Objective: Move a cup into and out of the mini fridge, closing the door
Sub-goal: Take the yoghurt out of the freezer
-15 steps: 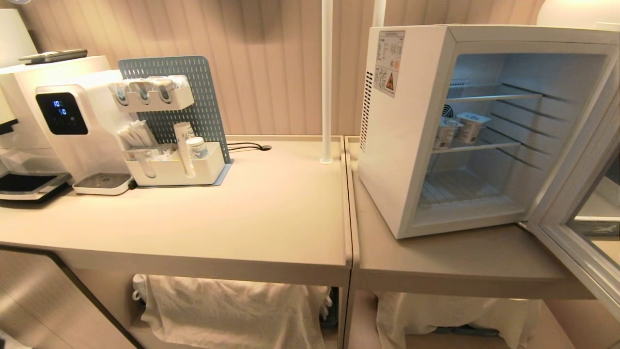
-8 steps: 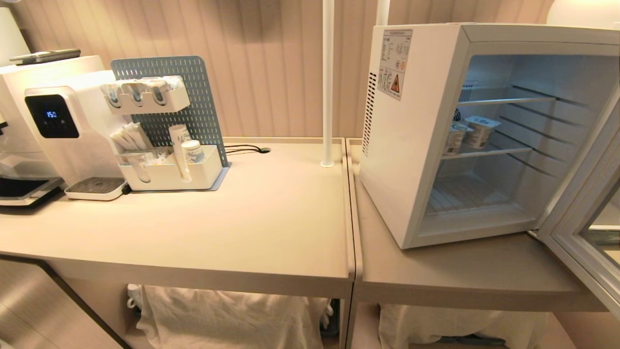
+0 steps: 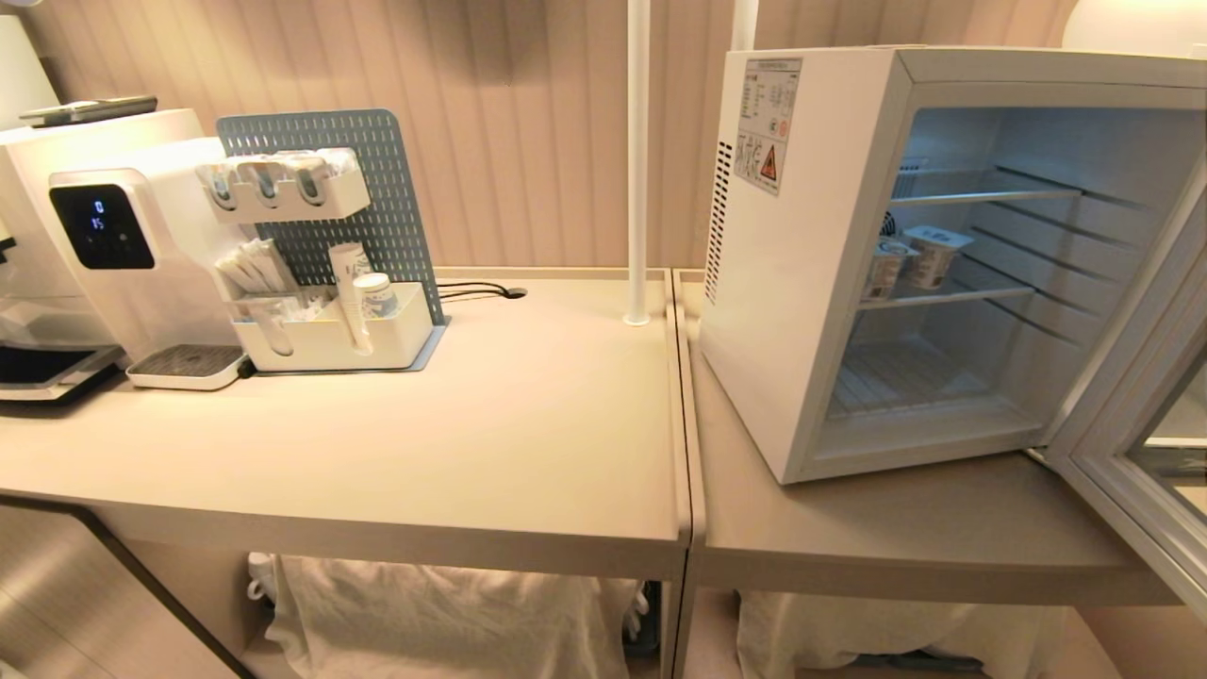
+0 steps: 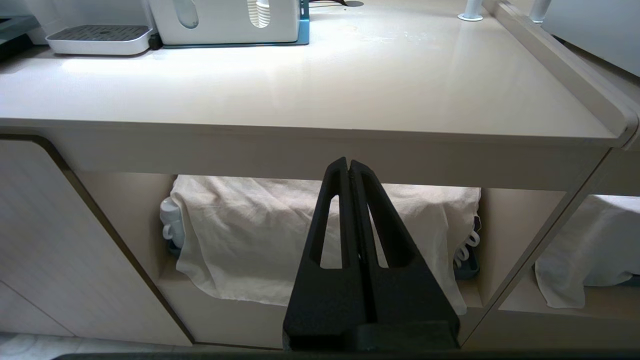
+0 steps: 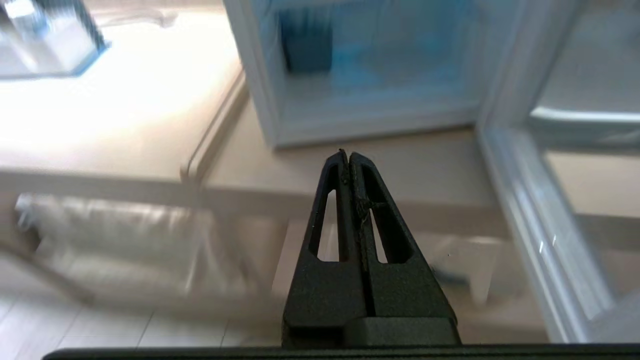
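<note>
The white mini fridge (image 3: 801, 283) stands on the right counter with its door (image 3: 1122, 405) swung wide open to the right. Two small white cups (image 3: 910, 259) sit side by side on its middle wire shelf. Neither arm shows in the head view. My right gripper (image 5: 348, 156) is shut and empty. It hovers in front of the counter edge, below the mini fridge's open front (image 5: 370, 70), with the door (image 5: 525, 200) beside it. My left gripper (image 4: 348, 163) is shut and empty, low in front of the left counter (image 4: 320, 75).
A white water dispenser (image 3: 123, 255) and a pegboard organiser with sachets and cups (image 3: 330, 245) stand at the back left. A white pole (image 3: 637, 160) rises near the seam between the two counters (image 3: 684, 405). White cloths (image 3: 443, 613) hang over the shelves below.
The whole head view shifted slightly between one second and half a second ago, so the camera moved; it has held still since. Nothing on the counters or in the fridge moved.
</note>
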Tool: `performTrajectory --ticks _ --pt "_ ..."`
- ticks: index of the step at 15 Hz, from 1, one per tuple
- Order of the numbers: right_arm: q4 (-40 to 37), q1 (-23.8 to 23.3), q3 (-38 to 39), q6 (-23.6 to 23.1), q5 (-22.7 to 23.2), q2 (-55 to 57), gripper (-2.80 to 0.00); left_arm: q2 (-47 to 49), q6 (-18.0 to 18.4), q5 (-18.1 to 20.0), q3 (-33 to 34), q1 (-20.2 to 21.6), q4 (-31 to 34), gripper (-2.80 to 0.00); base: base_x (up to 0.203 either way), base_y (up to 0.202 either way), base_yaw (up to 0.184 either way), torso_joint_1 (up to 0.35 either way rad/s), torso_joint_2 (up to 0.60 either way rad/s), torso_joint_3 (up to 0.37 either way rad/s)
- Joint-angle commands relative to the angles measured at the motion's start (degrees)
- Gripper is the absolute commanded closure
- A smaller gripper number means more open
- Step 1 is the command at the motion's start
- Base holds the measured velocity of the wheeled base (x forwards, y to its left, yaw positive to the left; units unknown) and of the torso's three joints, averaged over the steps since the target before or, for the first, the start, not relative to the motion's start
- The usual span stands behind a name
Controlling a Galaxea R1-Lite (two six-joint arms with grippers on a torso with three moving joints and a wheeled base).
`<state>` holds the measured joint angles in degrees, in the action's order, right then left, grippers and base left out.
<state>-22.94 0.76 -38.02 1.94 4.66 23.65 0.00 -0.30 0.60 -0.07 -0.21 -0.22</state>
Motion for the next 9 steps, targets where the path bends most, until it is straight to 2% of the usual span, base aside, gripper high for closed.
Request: performTrajectory --ticks 1,3,6,9 --pt "0.0 0.4 -3.5 -0.4 2.6 20.1 0.0 0.1 0.0 0.0 0.1 0.0 0.0 0.0 0.0 0.0 0.0 0.0 0.0 0.0" --pt "5.1 0.3 -4.4 -1.8 6.2 31.9 0.0 0.1 0.0 0.0 0.0 0.0 0.0 0.0 0.0 0.0 0.0 0.0 0.0 0.0" --pt "20.0 -0.7 -4.8 -2.6 8.8 48.6 0.0 0.1 0.0 0.0 0.0 0.0 0.0 0.0 0.0 0.0 0.0 0.0 0.0 0.0" --pt "35.3 -1.3 -5.4 -3.1 9.3 63.4 0.0 0.1 -0.1 0.0 0.1 0.0 0.0 0.0 0.0 0.0 0.0 0.0 0.0 0.0"
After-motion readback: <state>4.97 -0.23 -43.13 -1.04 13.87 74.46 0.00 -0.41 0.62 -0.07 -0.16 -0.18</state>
